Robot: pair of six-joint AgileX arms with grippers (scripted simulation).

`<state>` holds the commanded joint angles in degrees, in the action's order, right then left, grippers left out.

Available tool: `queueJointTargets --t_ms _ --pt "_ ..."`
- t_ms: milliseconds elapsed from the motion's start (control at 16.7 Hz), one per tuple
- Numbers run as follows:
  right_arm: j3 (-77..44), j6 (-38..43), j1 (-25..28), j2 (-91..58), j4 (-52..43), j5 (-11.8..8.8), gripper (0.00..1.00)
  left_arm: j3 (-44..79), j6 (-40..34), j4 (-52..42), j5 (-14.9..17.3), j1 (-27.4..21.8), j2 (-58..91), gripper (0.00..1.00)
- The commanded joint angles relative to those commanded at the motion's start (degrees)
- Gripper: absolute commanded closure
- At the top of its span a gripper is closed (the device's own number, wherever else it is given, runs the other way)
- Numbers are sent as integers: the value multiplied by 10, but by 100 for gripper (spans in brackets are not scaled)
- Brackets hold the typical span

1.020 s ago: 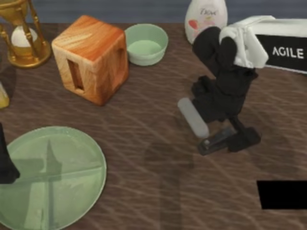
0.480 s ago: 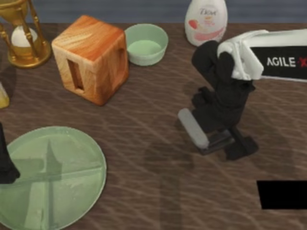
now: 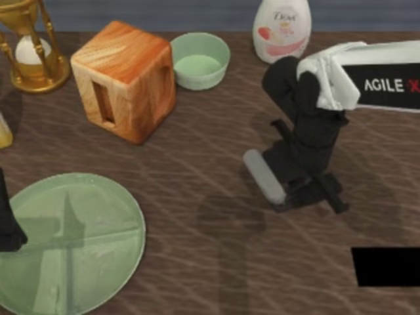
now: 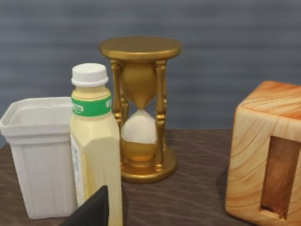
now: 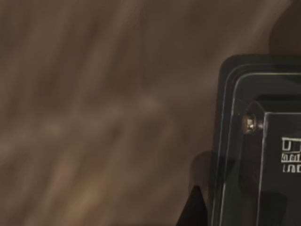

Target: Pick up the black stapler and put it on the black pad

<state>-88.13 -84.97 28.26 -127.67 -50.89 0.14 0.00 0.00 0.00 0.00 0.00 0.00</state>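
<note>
The black stapler lies on the wood table right of centre, and most of it is hidden under my right arm. My right gripper is down over it and shut on it. In the right wrist view a dark fingertip presses against the side of the stapler, which still rests on the table. The black pad is a plain black rectangle at the near right edge, with nothing on it. My left gripper is parked at the left edge over the plate, open and holding nothing.
A green divided plate sits front left. A wooden block, a green bowl, a white lotion bottle and a gold hourglass line the back. The left wrist view also shows a yellow bottle and a white tub.
My right arm came down and slightly toward the front over the stapler, then stopped. Its dark finger then drew in against the stapler. The stapler and the left arm stayed put.
</note>
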Motion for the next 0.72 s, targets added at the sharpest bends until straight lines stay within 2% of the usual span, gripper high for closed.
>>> queueJointTargets --t_ms 180,720 --pt "0 0 0 0 0 0 98 0 0 0 0 0 0 0" --pt "0 1 -1 1 0 0 100 0 0 0 0 0 0 0"
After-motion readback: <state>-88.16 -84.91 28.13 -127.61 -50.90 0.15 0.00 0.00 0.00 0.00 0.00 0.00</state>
